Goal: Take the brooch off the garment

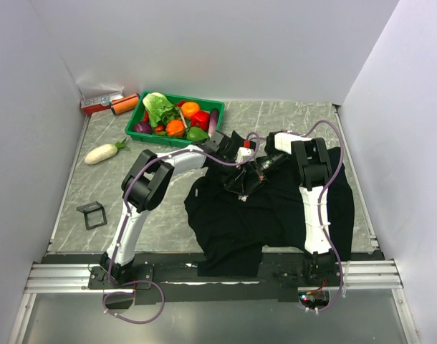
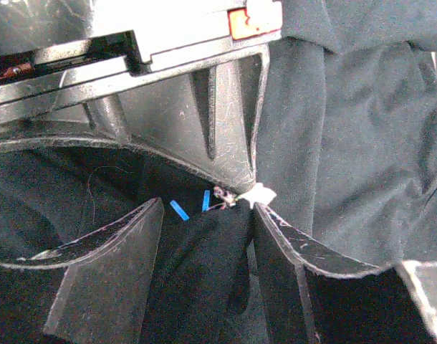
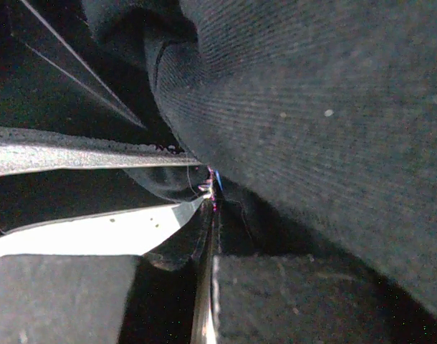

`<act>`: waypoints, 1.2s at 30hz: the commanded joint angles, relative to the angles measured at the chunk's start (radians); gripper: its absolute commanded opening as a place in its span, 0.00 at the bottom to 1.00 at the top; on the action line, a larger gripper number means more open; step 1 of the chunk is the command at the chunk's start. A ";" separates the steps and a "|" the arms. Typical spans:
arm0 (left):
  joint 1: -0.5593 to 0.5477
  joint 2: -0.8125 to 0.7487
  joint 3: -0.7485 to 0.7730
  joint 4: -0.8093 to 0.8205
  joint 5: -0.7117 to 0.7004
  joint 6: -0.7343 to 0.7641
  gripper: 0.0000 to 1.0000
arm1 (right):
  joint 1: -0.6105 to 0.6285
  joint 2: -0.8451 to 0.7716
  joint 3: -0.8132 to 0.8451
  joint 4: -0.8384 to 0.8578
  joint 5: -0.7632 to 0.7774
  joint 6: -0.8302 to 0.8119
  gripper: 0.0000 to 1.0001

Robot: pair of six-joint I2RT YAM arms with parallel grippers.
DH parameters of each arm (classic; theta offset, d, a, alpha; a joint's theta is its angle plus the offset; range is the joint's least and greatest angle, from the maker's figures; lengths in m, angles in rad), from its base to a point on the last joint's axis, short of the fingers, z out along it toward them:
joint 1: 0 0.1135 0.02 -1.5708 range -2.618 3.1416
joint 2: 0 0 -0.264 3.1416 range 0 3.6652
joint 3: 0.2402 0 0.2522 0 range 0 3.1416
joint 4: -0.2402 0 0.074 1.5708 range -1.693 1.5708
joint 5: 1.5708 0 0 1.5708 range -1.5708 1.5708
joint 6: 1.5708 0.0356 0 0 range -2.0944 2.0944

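Observation:
The black garment (image 1: 276,215) lies crumpled on the right half of the table. Both grippers meet at a raised fold near its upper left. My left gripper (image 1: 246,170) is closed on a fold of the fabric (image 2: 204,272), one finger (image 2: 104,272) on each side of it. My right gripper (image 1: 251,178) is shut, its tips (image 3: 208,197) pinching the tiny sparkly brooch (image 3: 210,185). In the left wrist view the brooch (image 2: 224,193) sits at the right gripper's tip, just beyond my left fingertips, with a small white bit beside it. Fabric fills the right wrist view (image 3: 311,107).
A green tray (image 1: 204,100) of vegetables stands at the back, left of the grippers. A white radish (image 1: 102,153), an orange cylinder (image 1: 124,104) and a small black frame (image 1: 93,215) lie on the left side. White walls enclose the table.

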 commanded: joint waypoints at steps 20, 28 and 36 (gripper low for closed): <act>-0.046 0.031 -0.036 0.029 -0.184 0.087 0.59 | -0.017 0.063 0.014 -0.077 0.084 0.049 0.00; -0.049 0.026 -0.048 0.007 -0.179 0.116 0.58 | -0.017 0.066 0.017 -0.083 0.084 0.047 0.00; -0.035 0.024 -0.011 0.038 -0.142 0.076 0.59 | -0.015 0.066 0.019 -0.083 0.084 0.049 0.00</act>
